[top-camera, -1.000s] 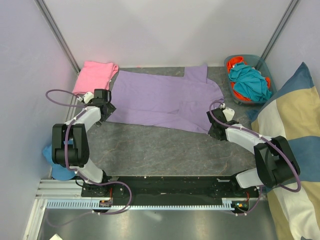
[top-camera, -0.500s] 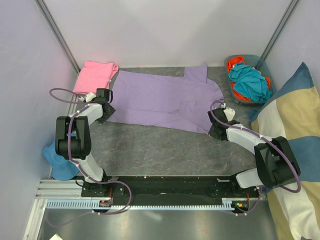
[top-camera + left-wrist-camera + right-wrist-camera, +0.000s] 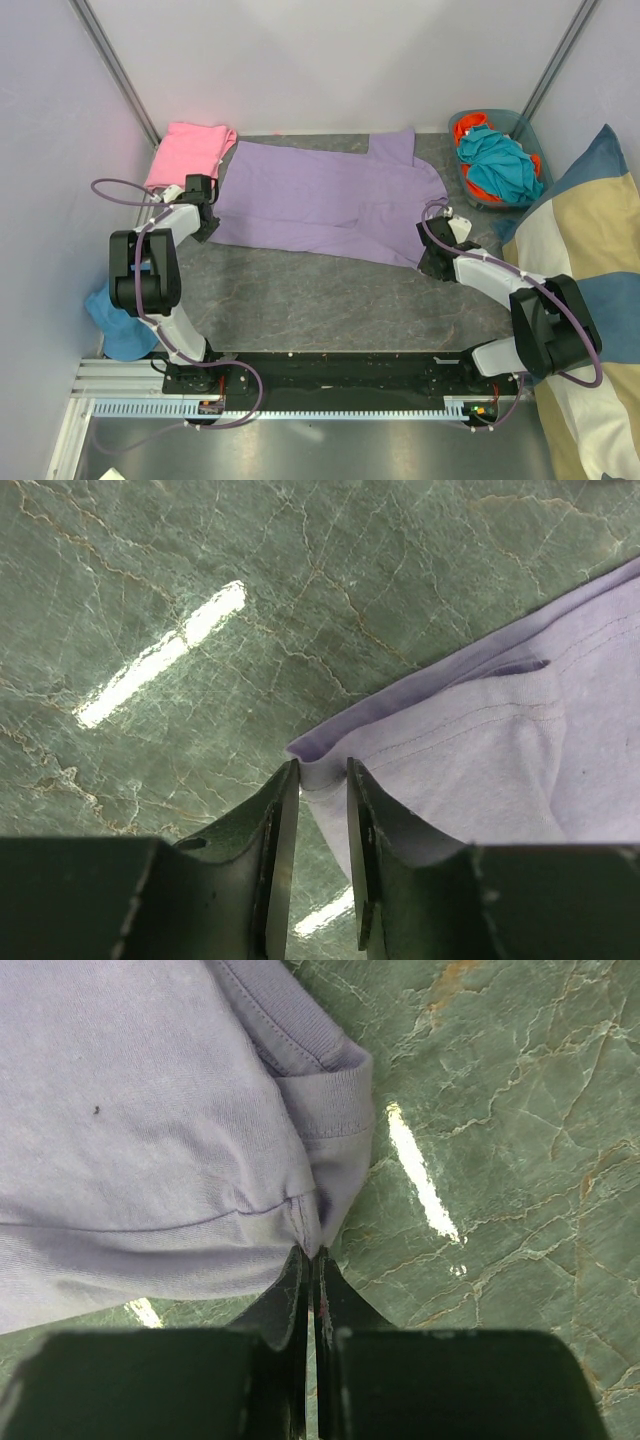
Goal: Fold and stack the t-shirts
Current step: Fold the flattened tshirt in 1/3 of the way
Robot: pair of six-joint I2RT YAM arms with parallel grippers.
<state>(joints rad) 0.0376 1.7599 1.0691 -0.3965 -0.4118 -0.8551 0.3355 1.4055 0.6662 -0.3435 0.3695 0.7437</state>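
Top view, with both wrist views. A lavender cloth t-shirt [image 3: 320,195] lies spread flat on the grey-green marble-patterned table [image 3: 300,290], filling the centre toward 12 o'clock. A folded pink cloth t-shirt [image 3: 185,150] rests at 10 o'clock, just beside the lavender one. The left gripper [image 3: 322,778] is at the shirt's 9 o'clock corner, jaws a narrow gap apart with the hem corner between the tips. The right gripper [image 3: 312,1258] is at the 4 o'clock edge, jaws together and pinching a fold by the sleeve. A grey plastic bin [image 3: 512,113] of teal and orange cloth stands at 2 o'clock. A blue, cream and tan striped cushion [image 3: 590,230] lies at 4 o'clock.
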